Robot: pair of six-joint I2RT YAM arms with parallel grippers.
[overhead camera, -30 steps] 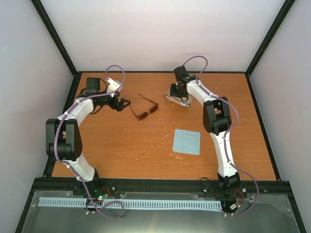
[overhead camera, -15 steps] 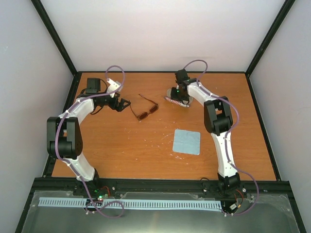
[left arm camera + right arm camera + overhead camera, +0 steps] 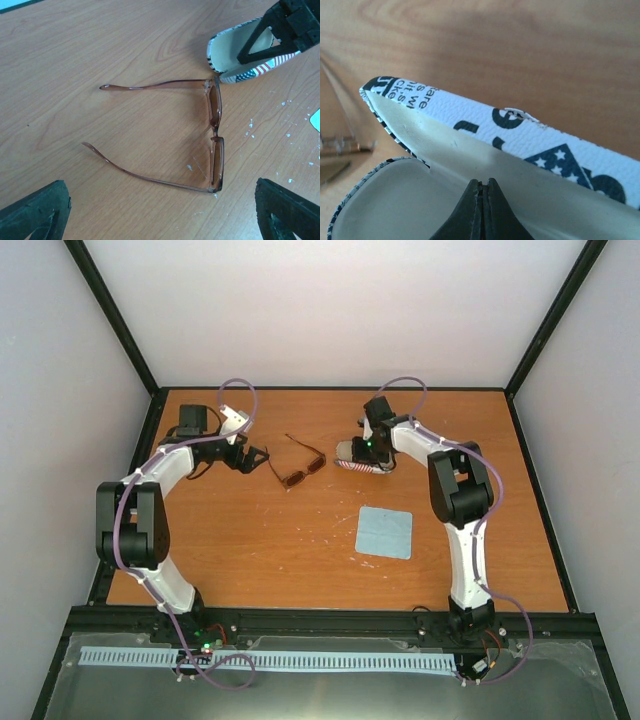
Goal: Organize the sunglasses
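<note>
The sunglasses [image 3: 300, 468] lie on the table with both temple arms unfolded, back middle. In the left wrist view the sunglasses [image 3: 215, 135] lie lens side to the right, temples pointing left. My left gripper [image 3: 256, 455] is open and empty just left of them; its fingertips [image 3: 35, 212] stand wide at the bottom corners, either side of the temples. The flag-patterned case [image 3: 358, 457] lies open right of the sunglasses. My right gripper [image 3: 372, 445] is shut with its tips [image 3: 481, 197] inside the open case, against the cream lining of the lid [image 3: 530, 135].
A light blue square cloth [image 3: 385, 532] lies on the table in front of the case. The case [image 3: 235, 55] almost touches the glasses' far hinge, with the right arm's fingers [image 3: 280, 25] in it. Black frame rails edge the table.
My right gripper has come down and toward me into the case, and the case has shifted slightly nearer and leftward. The left gripper and sunglasses have hardly moved.
</note>
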